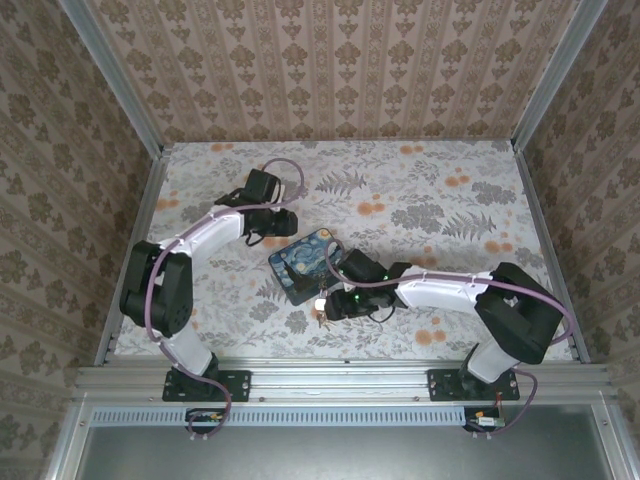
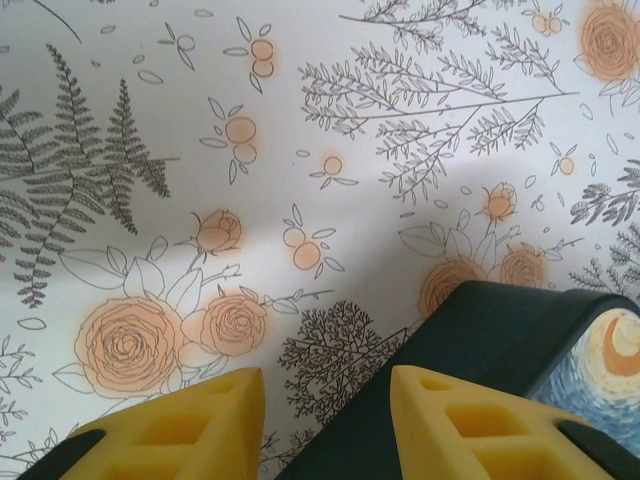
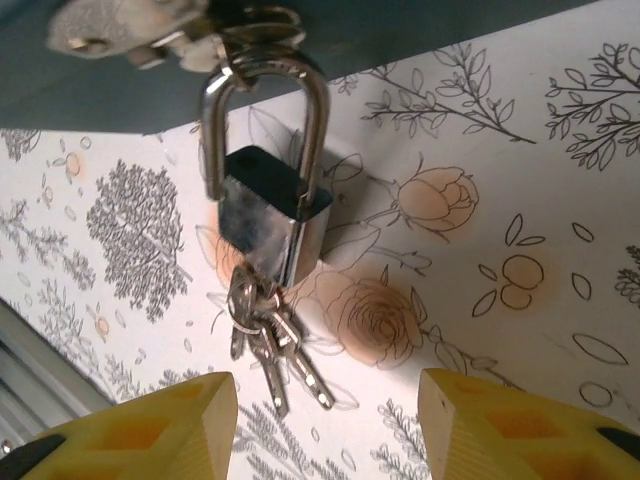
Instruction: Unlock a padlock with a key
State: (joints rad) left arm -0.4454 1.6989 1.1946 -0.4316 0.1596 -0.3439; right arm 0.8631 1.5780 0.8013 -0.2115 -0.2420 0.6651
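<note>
The floral-printed worktop (image 1: 430,200) is carrying a dark blue box with a swirly painting print (image 1: 303,262), and the small silver-coloured metal padlock (image 3: 268,222) is hanging by its shackle at that box's edge. It is sitting at twelve o'clock from the nearer right tool (image 3: 325,430), long axis running twelve to six, silver keys (image 3: 265,340) trailing toward the widely parted yellow fingers (image 3: 130,425); the left tool (image 2: 325,430), likewise gaping empty, is hovering at another box corner.

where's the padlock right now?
Right wrist view, upper centre: small metal padlock at the dark blue box's edge, keys beneath, ahead of the right claw.
</note>
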